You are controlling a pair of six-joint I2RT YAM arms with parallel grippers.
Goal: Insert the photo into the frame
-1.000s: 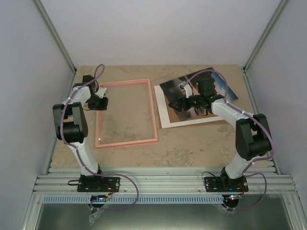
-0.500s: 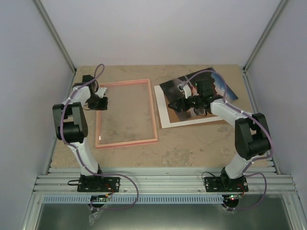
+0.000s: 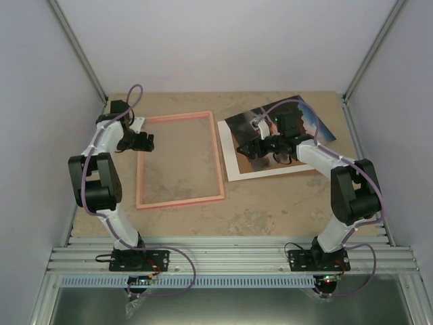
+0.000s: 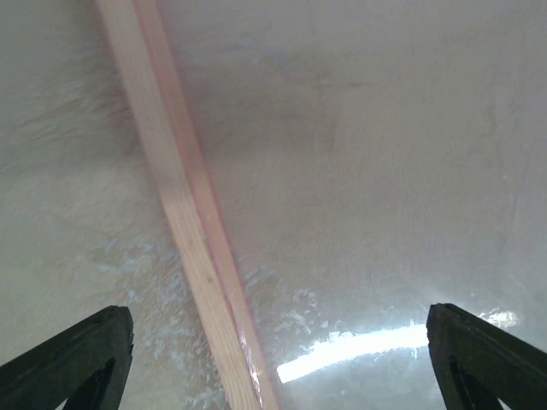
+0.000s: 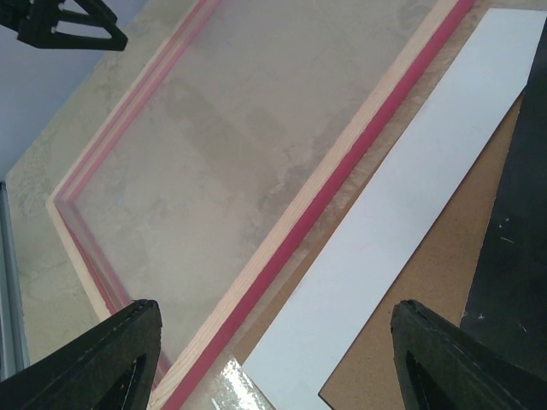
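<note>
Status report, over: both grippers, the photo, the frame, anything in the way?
Left gripper open over left rail of frame. Right gripper open near photo, empty. Photo outside frame, to its right. Nothing lying inside frame.

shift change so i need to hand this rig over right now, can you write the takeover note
Left pincer: open, empty, over the pink frame's left edge.
Right pincer: open, empty, over the white sheet by the frame's right edge.
Frame lies flat, left of centre.
Photo lies picture side up on the right, on a brown board and that sheet, partly under the right arm.
Done: nothing; frame holds no photo.
Left: pick up the photo, lay it in the frame.
</note>
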